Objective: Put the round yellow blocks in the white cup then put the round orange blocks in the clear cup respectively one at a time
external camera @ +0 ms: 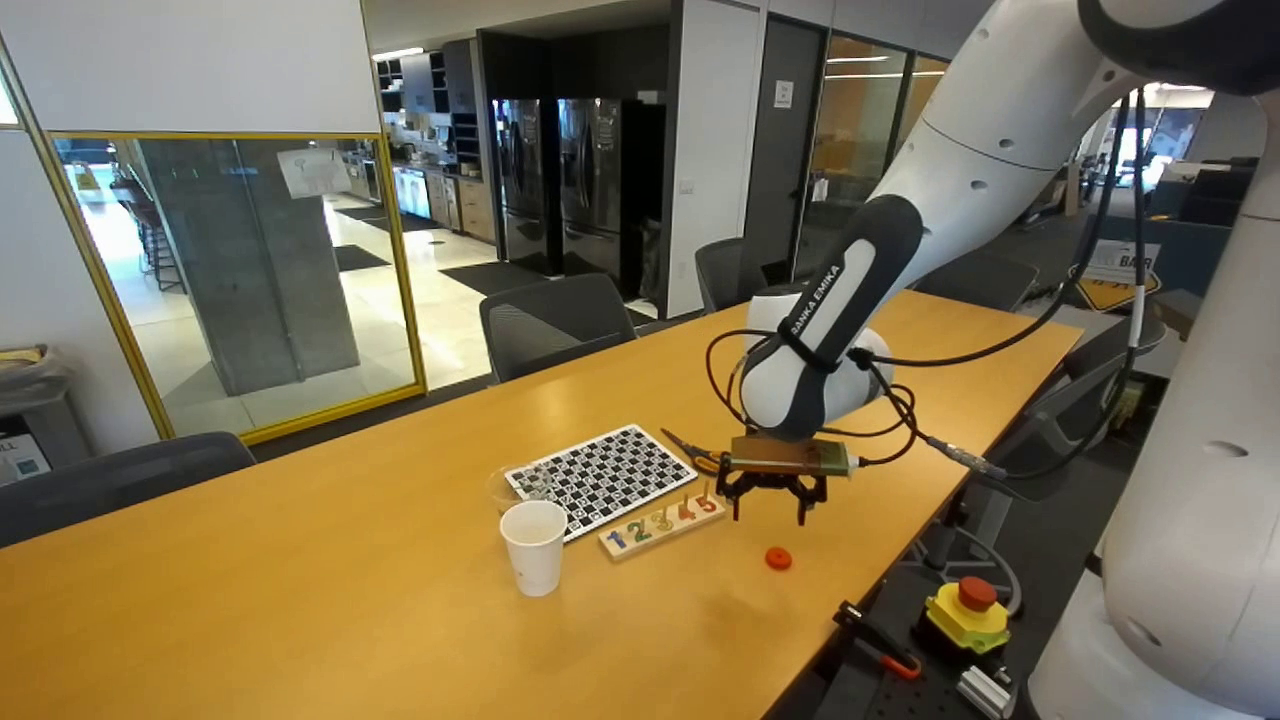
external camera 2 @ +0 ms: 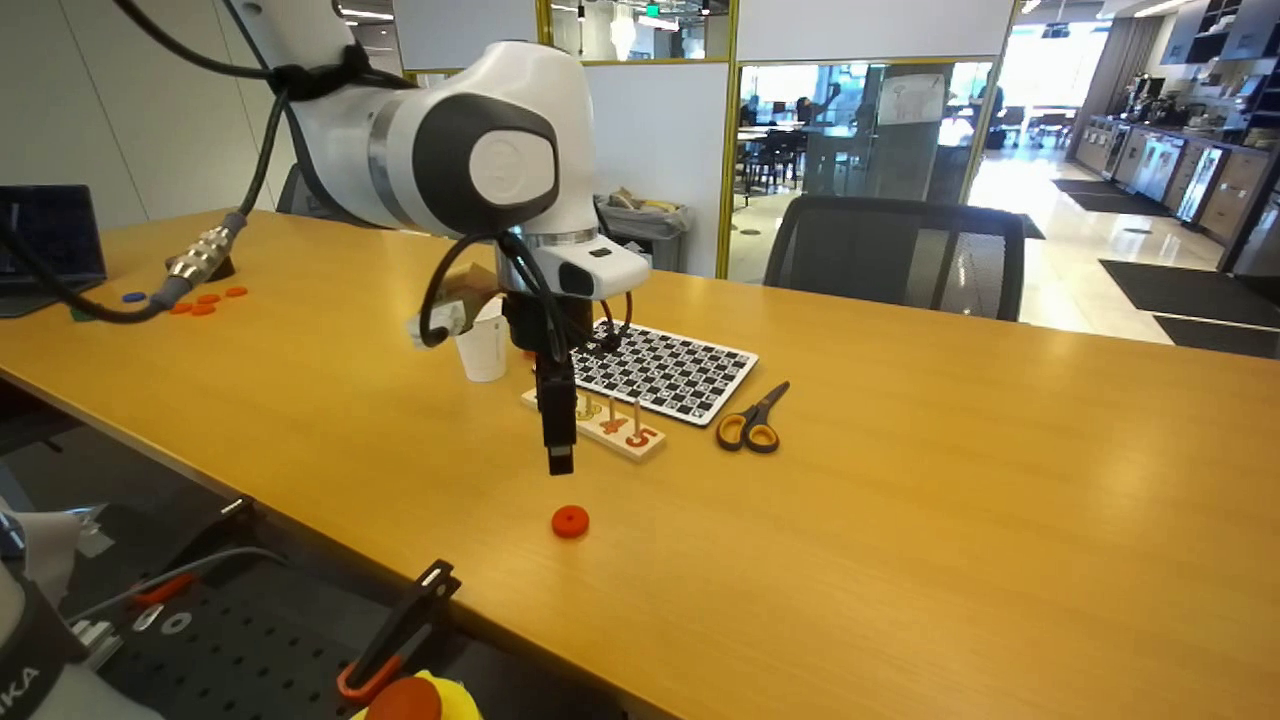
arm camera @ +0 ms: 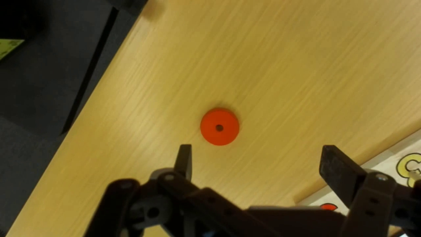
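Fingers [arm camera: 340, 172] apart above orange disc [arm camera: 219, 135]

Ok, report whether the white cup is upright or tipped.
Upright: the white cup stands on its narrower end, open mouth facing up.

Arm [external camera: 960, 170] "RANKA EMIKA", pegboard [external camera: 668, 534] 1–5, sign [external camera: 1112, 258] "BAIR"

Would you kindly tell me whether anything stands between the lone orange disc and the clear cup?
Yes: from the orange disc, the numbered board with its upright pegs comes first, then the flat checkered board.
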`<state>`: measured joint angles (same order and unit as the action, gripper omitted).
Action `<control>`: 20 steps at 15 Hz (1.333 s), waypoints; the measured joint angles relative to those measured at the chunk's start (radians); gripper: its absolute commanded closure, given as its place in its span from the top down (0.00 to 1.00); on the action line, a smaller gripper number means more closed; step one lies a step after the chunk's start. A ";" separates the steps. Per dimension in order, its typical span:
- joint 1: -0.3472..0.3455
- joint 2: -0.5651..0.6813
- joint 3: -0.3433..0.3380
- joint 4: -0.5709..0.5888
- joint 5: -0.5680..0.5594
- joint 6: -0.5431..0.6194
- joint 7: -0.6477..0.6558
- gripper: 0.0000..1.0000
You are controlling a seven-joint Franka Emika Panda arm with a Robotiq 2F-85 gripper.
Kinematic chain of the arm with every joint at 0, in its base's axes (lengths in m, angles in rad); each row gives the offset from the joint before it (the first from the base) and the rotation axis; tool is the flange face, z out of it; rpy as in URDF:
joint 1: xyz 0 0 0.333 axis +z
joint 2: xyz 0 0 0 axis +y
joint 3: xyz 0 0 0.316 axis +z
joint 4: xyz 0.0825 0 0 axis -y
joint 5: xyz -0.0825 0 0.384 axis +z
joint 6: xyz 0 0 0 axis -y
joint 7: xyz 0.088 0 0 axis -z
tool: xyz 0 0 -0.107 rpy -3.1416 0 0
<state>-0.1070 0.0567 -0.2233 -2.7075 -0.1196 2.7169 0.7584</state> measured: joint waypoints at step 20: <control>-0.113 0.209 0.082 0.040 0.559 0.076 -0.499 1.00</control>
<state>-0.2202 0.2658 -0.1411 -2.6677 0.4391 2.7927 0.2594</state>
